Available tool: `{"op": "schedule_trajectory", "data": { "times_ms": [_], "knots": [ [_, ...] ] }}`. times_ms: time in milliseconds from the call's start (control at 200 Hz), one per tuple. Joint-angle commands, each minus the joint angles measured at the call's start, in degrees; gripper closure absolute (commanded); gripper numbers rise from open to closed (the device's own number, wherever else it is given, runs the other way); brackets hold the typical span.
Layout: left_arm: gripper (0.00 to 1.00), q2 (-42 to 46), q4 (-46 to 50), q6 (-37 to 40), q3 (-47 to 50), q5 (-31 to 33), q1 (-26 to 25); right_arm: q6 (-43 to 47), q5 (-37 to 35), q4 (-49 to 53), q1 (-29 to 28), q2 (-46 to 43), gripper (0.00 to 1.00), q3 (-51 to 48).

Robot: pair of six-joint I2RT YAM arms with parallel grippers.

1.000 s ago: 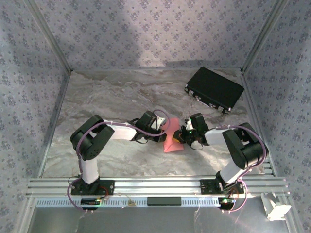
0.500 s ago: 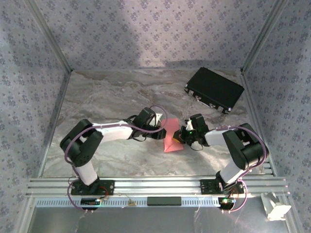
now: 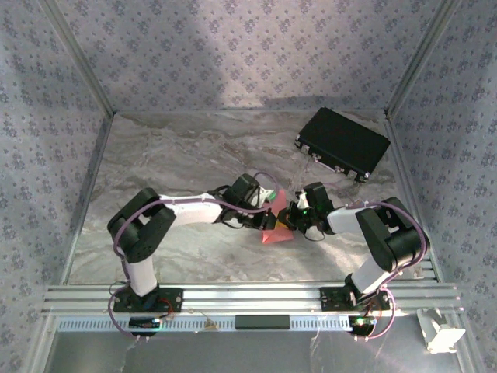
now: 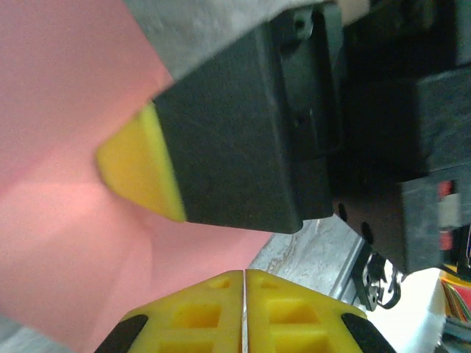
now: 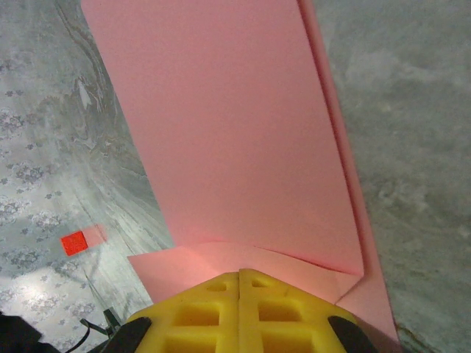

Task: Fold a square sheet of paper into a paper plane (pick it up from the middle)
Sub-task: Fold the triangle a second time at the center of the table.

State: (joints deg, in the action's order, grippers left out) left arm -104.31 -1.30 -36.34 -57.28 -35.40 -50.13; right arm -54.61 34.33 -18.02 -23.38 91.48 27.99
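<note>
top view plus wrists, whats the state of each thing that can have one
paper, folded and creased, lying mostly flat
left tool, shut, tip over the paper
right tool, shut, tip at a folded paper edge, pinch unclear
case, closed, lying flat

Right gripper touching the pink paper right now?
Touching. Right wrist view: the right gripper is shut, and the pink paper runs straight into its closed yellow fingertips with no gap.

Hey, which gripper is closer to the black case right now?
Right. The right gripper is at the right side of the pink paper, diagonally in front of the black case; the left gripper is at the paper's left side, farther from the case.
</note>
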Motion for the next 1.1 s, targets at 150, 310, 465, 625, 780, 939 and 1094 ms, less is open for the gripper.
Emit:
{"op": "schedule_trajectory", "data": {
  "times_ms": [150, 310, 465, 625, 780, 939, 1094],
  "knots": [
    [0.90, -3.75, 3.47, 0.40, -3.85, -0.80, -1.38, 0.30, -3.13, 4.57, -0.17, 1.40, 1.00, -1.50],
    [0.90, -5.67, 4.59, 1.02, -4.53, 0.26, -1.38, 0.29, -2.99, 4.47, -0.16, 1.42, 1.00, -1.47],
    [0.89, -6.40, 5.71, 1.93, -3.89, 1.60, -1.38, 0.40, -2.95, 4.49, -0.17, 1.46, 1.00, -1.56],
    [0.90, -6.19, 5.05, 1.65, -2.03, 2.06, -1.38, 0.51, -3.05, 4.48, -0.09, 1.59, 1.00, -1.55],
    [0.90, -5.44, 4.48, 1.44, -0.08, 2.09, -1.38, 0.56, -2.95, 4.42, 0.00, 2.00, 0.99, -1.54],
    [0.89, -4.04, 2.60, 0.30, 2.04, 1.08, -1.38, 0.65, -2.95, 4.44, 0.09, 2.03, 1.00, -1.63],
    [0.87, -2.91, 0.88, -0.74, 3.05, -1.08, -1.38, 0.65, -2.86, 4.43, 0.17, 2.19, 1.00, -1.60]
  ]
}}
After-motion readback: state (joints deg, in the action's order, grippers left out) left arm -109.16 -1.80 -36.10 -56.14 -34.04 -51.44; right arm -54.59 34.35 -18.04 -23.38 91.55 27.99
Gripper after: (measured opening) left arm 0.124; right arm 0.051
